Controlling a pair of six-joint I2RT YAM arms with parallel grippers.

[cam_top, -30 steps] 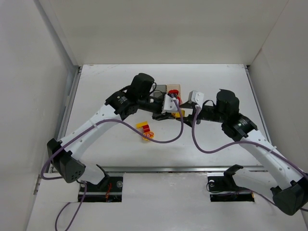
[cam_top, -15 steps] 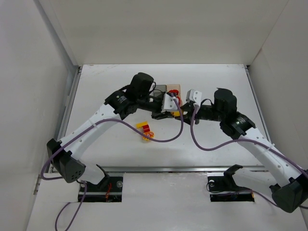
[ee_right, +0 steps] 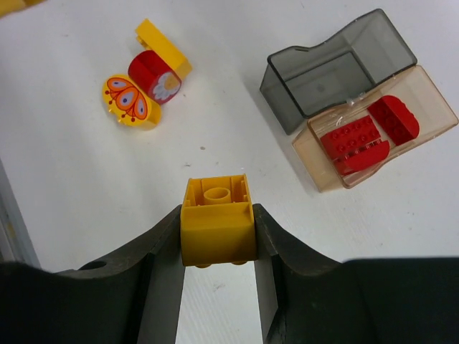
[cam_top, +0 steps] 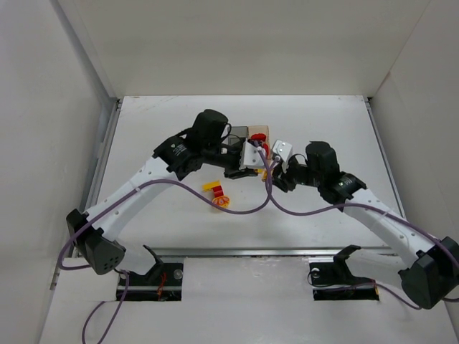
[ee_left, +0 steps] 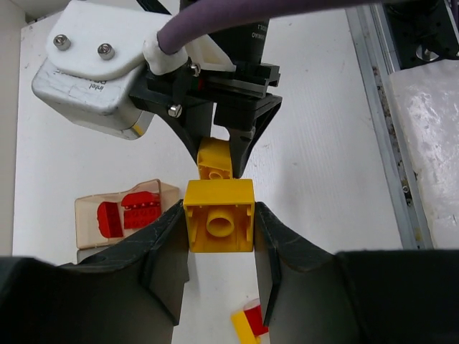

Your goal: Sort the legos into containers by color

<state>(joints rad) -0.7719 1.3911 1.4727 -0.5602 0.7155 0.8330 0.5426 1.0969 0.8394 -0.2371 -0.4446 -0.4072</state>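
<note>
My left claw (ee_left: 219, 233) and right claw (ee_right: 217, 236) each pinch a yellow brick (ee_left: 219, 215); they are apart, with a gap between them.

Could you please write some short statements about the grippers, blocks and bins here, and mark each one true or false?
1. The left gripper is shut on a yellow block. True.
2. The right gripper is open and holds nothing. False: it is shut on a second yellow block.
3. The red pieces lie in the dark grey bin. False: they lie in the pale orange bin; the grey one looks empty.
4. A butterfly piece lies on the table, outside both bins. True.
</note>
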